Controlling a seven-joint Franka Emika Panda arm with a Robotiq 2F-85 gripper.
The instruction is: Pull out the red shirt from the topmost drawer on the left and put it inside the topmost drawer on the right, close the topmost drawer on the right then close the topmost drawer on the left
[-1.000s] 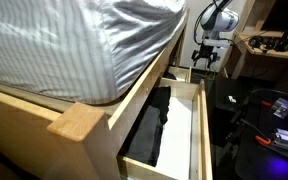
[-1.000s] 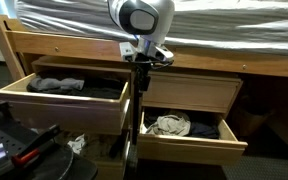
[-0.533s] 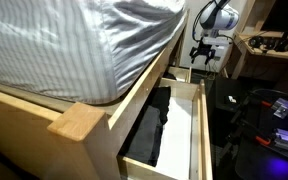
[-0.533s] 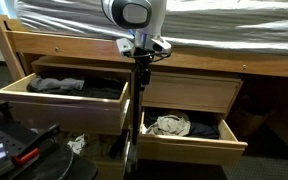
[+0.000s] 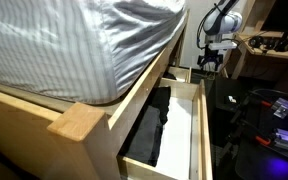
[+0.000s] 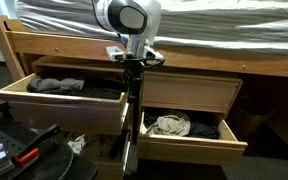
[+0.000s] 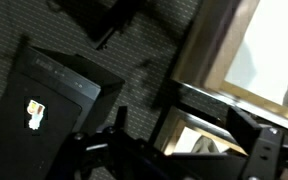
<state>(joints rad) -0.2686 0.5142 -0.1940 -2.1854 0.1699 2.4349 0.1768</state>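
Wrist view: dark claw (image 7: 174, 158) above speckled carpet (image 7: 134, 70) and a matte black box (image 7: 44, 100); it is fully open and holds nothing. In an exterior view, the open pale-wood top left drawer (image 6: 44, 108) holds a crumpled garment (image 6: 59, 85) that reads dark grey, not red; the lower right drawer (image 6: 184, 148) holds cream fabric (image 6: 169, 125).

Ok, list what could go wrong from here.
No red shirt shows: the open left drawer holds only dark clothes, so the gripper may grab the wrong garment.
The gripper hangs close to the bed frame and that drawer's inner corner; a descent could clip wood.
On the right, the top drawer looks shut, and the open lower drawer holds a pale cloth; the shirt might land there.
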